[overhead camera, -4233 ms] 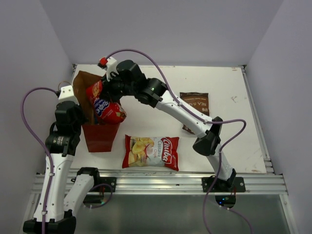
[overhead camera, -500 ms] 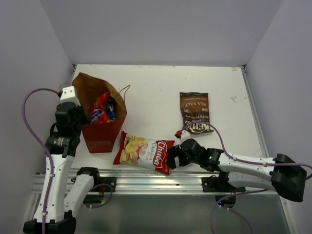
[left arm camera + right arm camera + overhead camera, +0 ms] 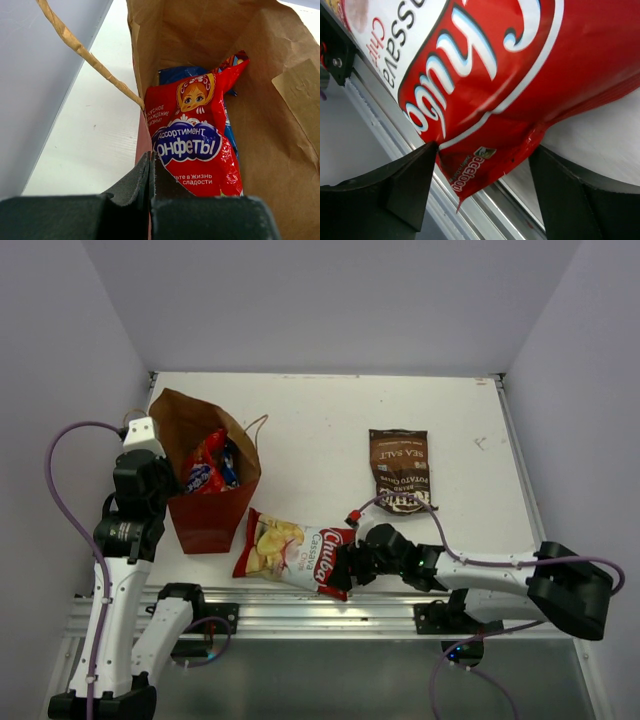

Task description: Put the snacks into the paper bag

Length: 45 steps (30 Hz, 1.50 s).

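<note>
Top external view: on the table (image 3: 320, 410) the paper bag (image 3: 205, 522) stands open at the left, its left wall pinched in the closed left gripper (image 3: 150, 162). The cassava chip bag (image 3: 290, 552) lies flat just right of it, long axis roughly left-right. The brown chip bag (image 3: 400, 470) lies well apart, further back. The right gripper (image 3: 347, 565) is the nearer one: its fingers stand wide apart astride the cassava bag's right end, clamping nothing. The paper bag lies to its left. Inside, a red packet (image 3: 192, 135) hides most of a blue packet (image 3: 175, 75).
</note>
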Tool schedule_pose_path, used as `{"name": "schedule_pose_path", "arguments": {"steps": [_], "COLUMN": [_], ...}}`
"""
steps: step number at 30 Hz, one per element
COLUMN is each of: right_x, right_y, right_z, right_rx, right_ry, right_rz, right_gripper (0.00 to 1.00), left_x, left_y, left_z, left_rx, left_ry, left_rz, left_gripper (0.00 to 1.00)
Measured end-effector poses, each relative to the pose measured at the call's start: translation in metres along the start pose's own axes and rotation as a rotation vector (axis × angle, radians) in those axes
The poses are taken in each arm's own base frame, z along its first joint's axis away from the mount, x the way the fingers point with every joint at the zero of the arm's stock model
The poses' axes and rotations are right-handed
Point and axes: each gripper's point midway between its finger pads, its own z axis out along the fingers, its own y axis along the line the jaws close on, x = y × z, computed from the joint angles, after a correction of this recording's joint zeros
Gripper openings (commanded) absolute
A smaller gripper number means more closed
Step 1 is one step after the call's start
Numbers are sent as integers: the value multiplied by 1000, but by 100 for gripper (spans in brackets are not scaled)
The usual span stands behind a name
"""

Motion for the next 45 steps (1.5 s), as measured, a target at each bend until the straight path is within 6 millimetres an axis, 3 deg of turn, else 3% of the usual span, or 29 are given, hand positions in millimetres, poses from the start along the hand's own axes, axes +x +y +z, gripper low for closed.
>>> {"name": "schedule_pose_path", "arguments": {"steps": [2,4,5,6,9,11,16,18,19,20,25,28,31,36,40,45], "right_x": [5,5,6,6,3,-3,-26,-53,-79,-89,-196,-246,-290,-339,-359,-363], "right_y": [1,6,6,6,8,12,9,14,21,26,67,87,111,152,193,248], "right_z": [8,14,16,16,14,8,-23,-48,-69,-77,-158,-182,-182,-135,-108,-103], "right_rx": [-11,-26,-29,-28,-35,-43,54,112,160,160,276,337,368,334,207,27], "right_ry": [34,50,55,57,45,22,-36,-102,-160,-191,-465,-575,-637,-628,-623,-628], "right_rz": [7,9,10,12,12,5,-51,-93,-127,-135,-267,-353,-442,-580,-654,-756], "right_gripper": [75,63,54,37,6,0,0,0,0,0,0,0,0,0,0,0], "left_x": [0,-1,-1,-1,-2,-2,-2,-2,-2,-2,-2,-2,-2,-2,-2,-2], "left_y": [0,0,0,0,1,1,1,0,0,0,0,-1,-1,-1,-1,-1], "left_z": [0,-1,-2,-2,-3,-3,-3,-4,-4,-4,-4,-4,-4,-4,-4,-3], "left_rx": [0,1,1,2,3,3,3,3,5,6,7,9,10,10,10,10], "left_ry": [-1,-4,-7,-9,-13,-13,-13,-13,-13,-12,-12,-12,-12,-12,-12,-12], "left_rz": [0,-1,-2,-2,-3,-3,-3,-3,-3,-3,-3,-3,-3,-3,-3,-3], "left_gripper": [0,0,0,0,0,0,0,0,0,0,0,0,0,0,0,0]}}
